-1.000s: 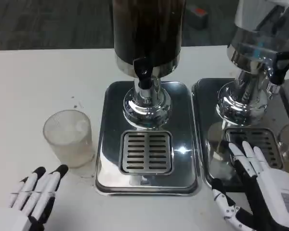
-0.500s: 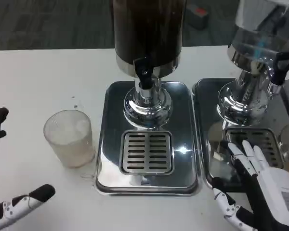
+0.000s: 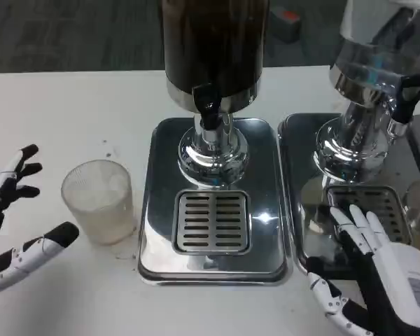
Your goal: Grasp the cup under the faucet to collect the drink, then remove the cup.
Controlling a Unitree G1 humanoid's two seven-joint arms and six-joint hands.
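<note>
A clear ribbed plastic cup stands upright on the white table, left of the steel drip tray. The dark drink dispenser rises at the tray's back, its black faucet above the slotted grate. My left hand is open at the picture's left edge, fingers spread on either side of the cup's left flank, a small gap short of it. My right hand lies open at the lower right, fingers stretched over the second tray.
A second dispenser with a clear tank stands on its own steel tray at the right, black tap at the far right. Bare white table lies left of and before the cup.
My left hand has closed a little from a flat, open pose at the bottom left and moved closer to the cup's left side. The right hand and the cup have stayed put.
</note>
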